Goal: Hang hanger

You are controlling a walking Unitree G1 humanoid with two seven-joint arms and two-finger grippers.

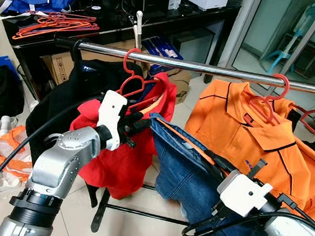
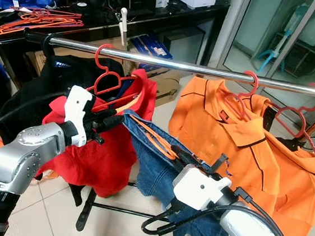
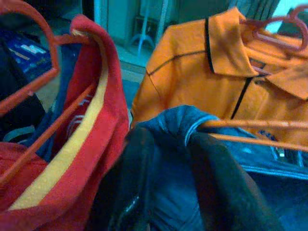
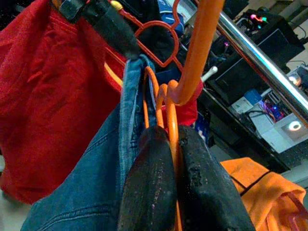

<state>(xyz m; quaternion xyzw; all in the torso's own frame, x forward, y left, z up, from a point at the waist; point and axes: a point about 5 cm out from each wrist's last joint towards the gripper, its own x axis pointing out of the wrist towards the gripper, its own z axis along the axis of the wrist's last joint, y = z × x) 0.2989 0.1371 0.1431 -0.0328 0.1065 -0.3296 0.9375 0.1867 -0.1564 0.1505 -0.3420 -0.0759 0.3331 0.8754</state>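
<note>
Below the chrome rail (image 1: 219,71), between a red shirt (image 1: 122,159) on a red hanger (image 1: 133,73) and an orange polo (image 1: 240,132), a pair of jeans (image 1: 190,183) is held up on an orange hanger (image 4: 185,82). It has not yet been hooked over the rail; its hook is seen in the right wrist view rising towards the bar but stopping short of it.

The right gripper (image 4: 171,159) is clenched on the hanger's thin orange wire just beneath the hook, both black fingers pressed against the neck. The left gripper (image 1: 137,124) is open by the denim waistband at the hanger's far end, where the blue cloth is seen between its parted dark fingers in the left wrist view.

The load is judged to be awkward rather than fragile. Denim is heavy and limp, so most of the weight will be carried by the hanger, and the cloth will sag and swing if it is lifted quickly. The hanger itself looks thin and springy; some bending under the jeans is to be expected, and the smooth wire could twist in a loose pinch. The firmest hold is judged to be at the neck, right below the hook, where it is gripped now, since the hook can be steered from there. A waistband hold is best used only to steady the cloth.

The gap on the rail between the two hung garments appears wide enough for the hook.
</note>
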